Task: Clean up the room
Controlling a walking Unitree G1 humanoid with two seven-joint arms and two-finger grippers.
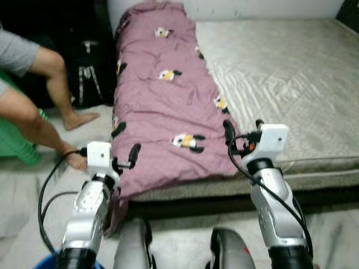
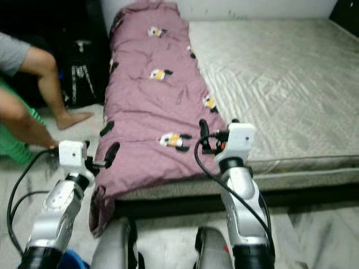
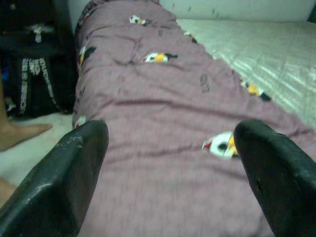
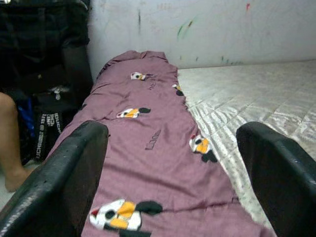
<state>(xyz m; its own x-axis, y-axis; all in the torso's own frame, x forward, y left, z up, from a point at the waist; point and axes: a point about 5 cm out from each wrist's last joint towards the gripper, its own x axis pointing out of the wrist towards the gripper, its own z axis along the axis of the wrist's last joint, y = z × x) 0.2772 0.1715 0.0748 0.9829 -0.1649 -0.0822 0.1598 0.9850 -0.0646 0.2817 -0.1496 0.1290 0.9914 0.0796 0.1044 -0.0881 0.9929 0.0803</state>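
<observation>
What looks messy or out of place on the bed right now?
The purple blanket lies in a long rumpled strip along the left side of the mattress. Its near corner spills over the edge toward the floor. Both grippers, left and right, hover open at its near end.

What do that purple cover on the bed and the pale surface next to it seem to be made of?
The purple cover looks like soft, matt woven cloth, perhaps cotton: it creases and droops over the bed's edge, with printed cartoon patches. The pale mattress surface looks like quilted fabric with a slight sheen, going by its stitched ridges catching light. Both open pincers, left and right, hover near the cover's end.
</observation>
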